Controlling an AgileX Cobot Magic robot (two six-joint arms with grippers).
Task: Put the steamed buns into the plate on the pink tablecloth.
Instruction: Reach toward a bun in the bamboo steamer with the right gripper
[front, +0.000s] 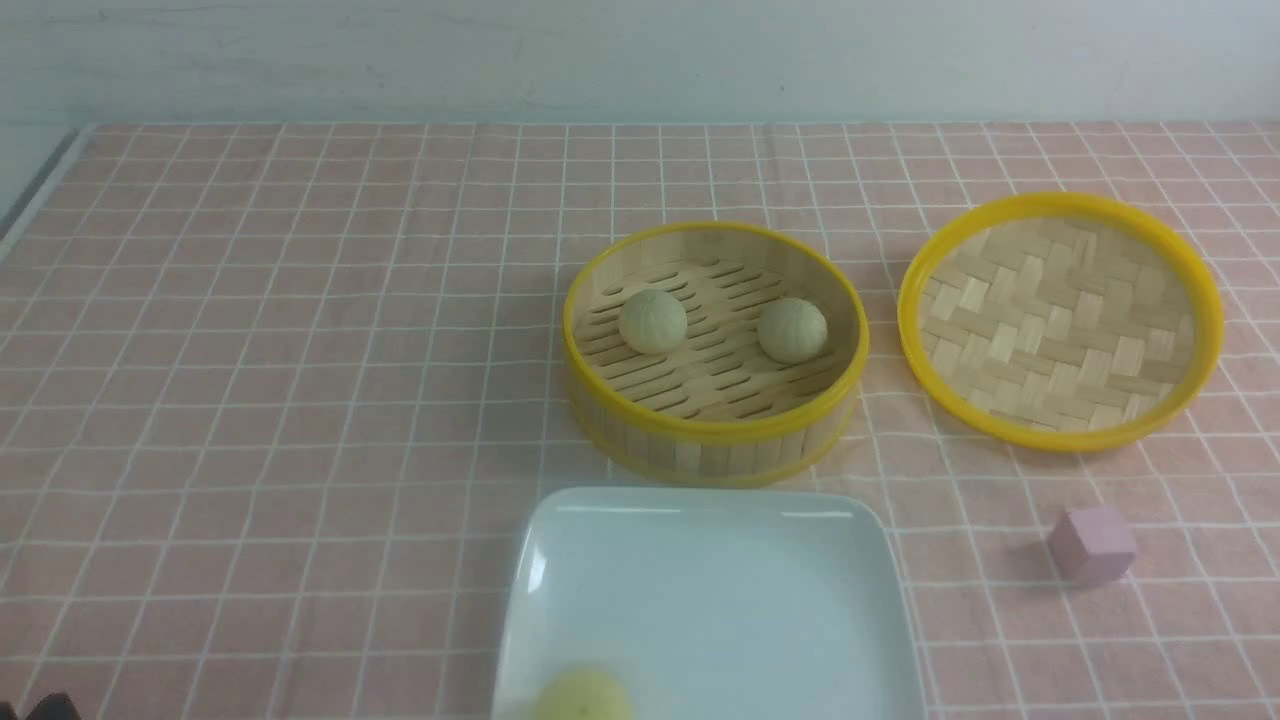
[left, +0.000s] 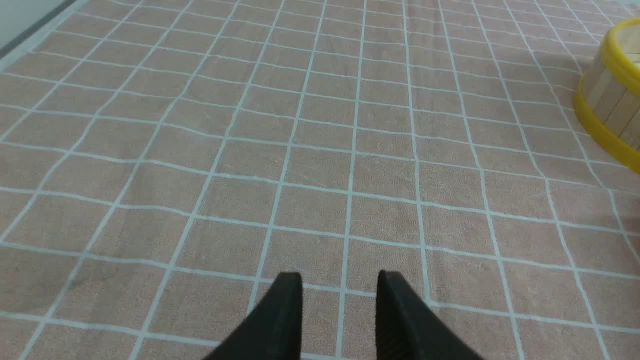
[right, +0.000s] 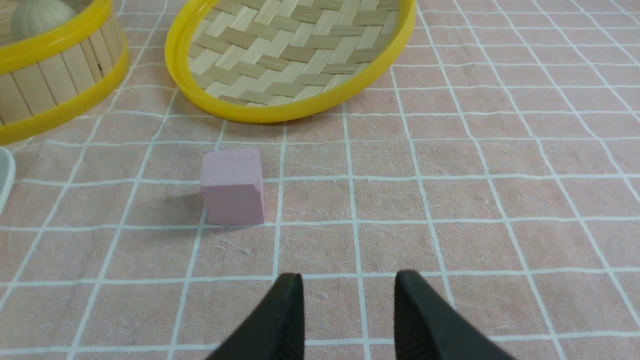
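The left bun (front: 653, 321) and right bun (front: 792, 330) were seated apart in the steamer basket (front: 715, 445). The plate (front: 700, 600) was laid just in front on the pink tablecloth (front: 300, 400). The left gripper (left: 340, 275) and right gripper (right: 350, 275) were held spread, nothing between the fingers. By judgement, 1 bun was to be approached from above, the basket wall cleared, and light pressure applied.
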